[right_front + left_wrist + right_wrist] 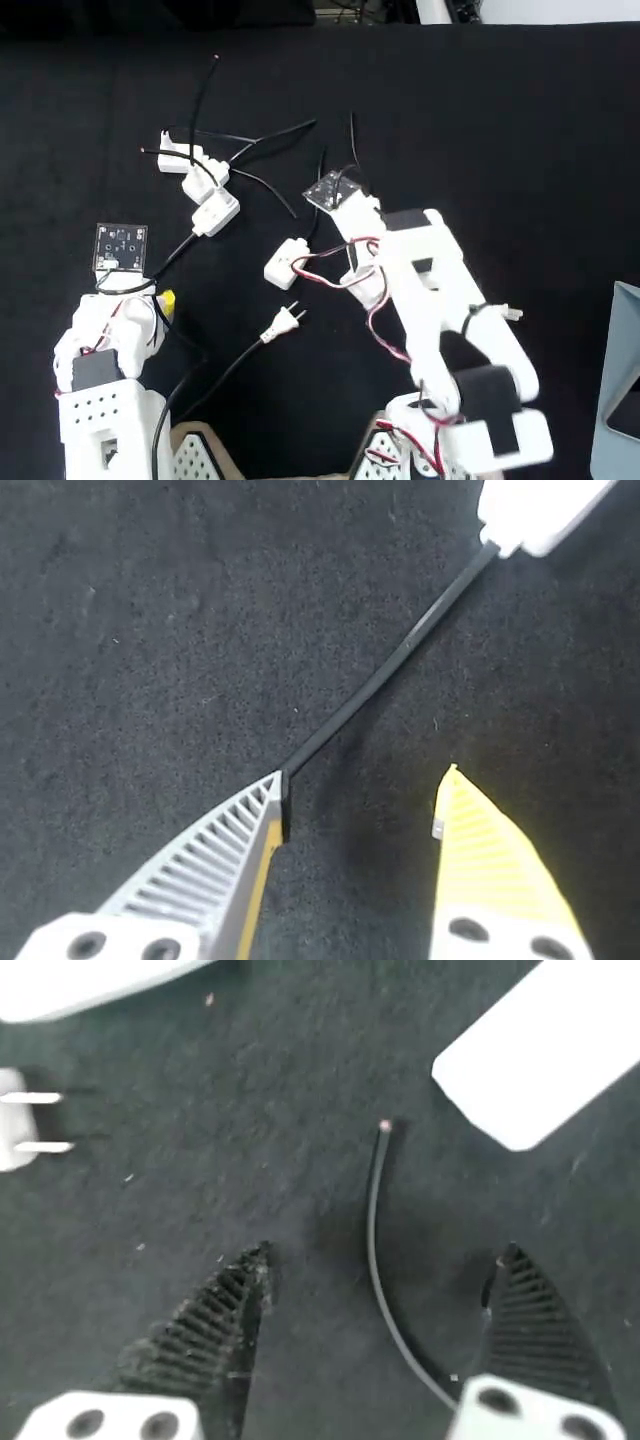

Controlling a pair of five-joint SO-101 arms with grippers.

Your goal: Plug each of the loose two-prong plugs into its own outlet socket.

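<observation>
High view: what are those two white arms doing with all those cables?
They are meant to plug loose plugs into sockets, but neither holds anything. The left gripper is open over a thick black cable leading to a white plastic block. The right gripper is open over a thin black wire, near a white two-prong plug. A second white plug lies loose on the black table.

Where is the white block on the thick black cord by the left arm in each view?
High view: white block, left of centre, black cord trailing toward the left arm.
Left wrist view: the block beyond the left pincer, cord reaching its grey finger.
Right wrist view: another white piece ahead; cannot tell if it matches.
Shared landmark: yellow finger.
</observation>
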